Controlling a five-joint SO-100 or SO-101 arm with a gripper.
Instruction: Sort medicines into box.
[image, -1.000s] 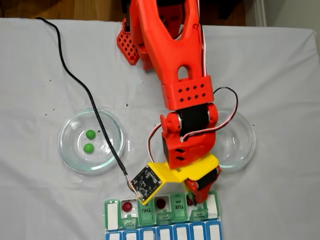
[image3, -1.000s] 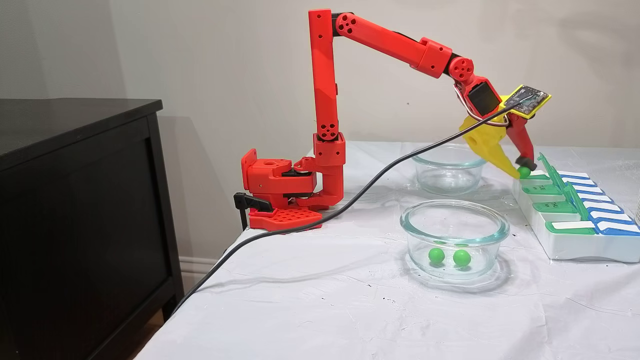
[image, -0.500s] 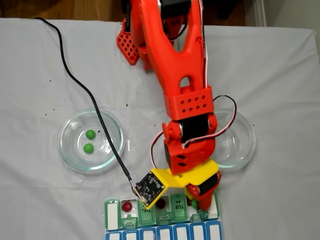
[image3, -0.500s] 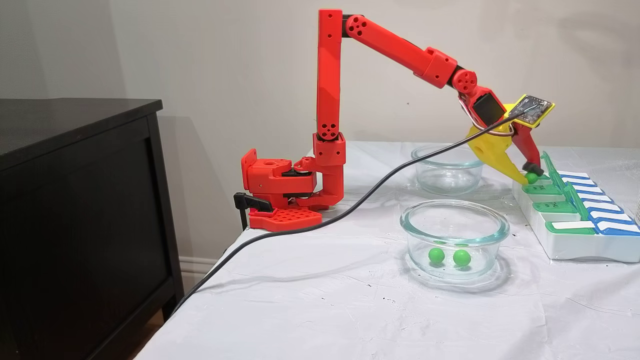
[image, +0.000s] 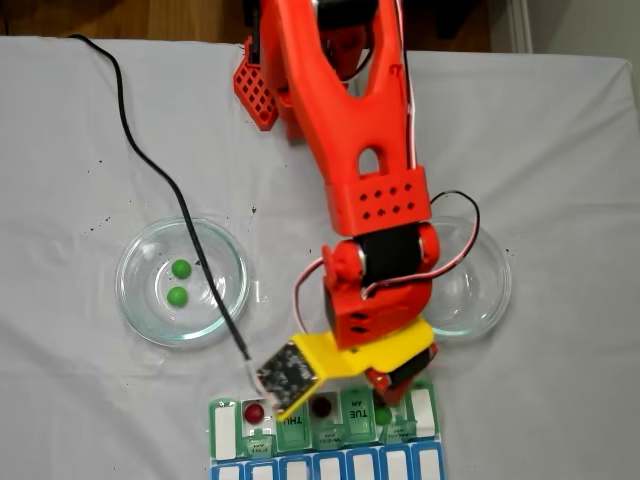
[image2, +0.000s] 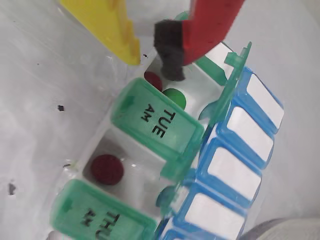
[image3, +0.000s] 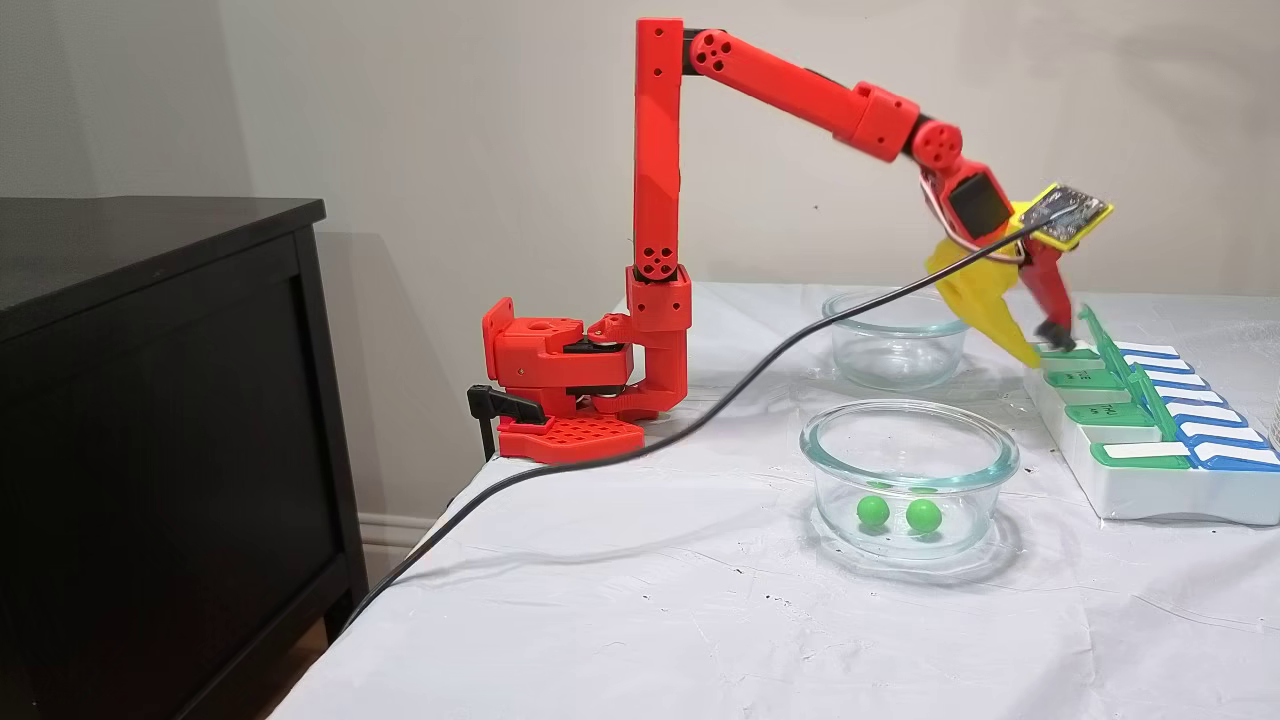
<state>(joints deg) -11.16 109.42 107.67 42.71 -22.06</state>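
Observation:
The box (image: 225, 438) lies at the table's near edge in a fixed view, with green lids flipped open. My gripper (image2: 150, 57) hovers open just above it, nothing between the yellow finger (image2: 112, 25) and the black-padded red finger (image2: 170, 50). Below them a green medicine (image2: 174, 96) rests in a compartment beside the TUE lid (image2: 155, 120), with a dark red one (image2: 151, 79) touching it. Another red one (image2: 106, 169) lies two compartments over. Two green medicines (image: 180, 268) (image: 176, 295) sit in the left glass dish (image: 130, 250). From the side, the gripper (image3: 1043, 348) stands over the box's far end (image3: 1150, 490).
An empty glass dish (image: 485, 285) stands right of the arm in a fixed view. A black cable (image: 150, 150) runs across the cloth and over the left dish to the wrist camera board (image: 285, 372). A dark cabinet (image3: 150, 400) stands beside the table.
The gripper moved over the box holding a green ball, then opened; the ball now lies in a compartment and the fingers stand slightly above it.

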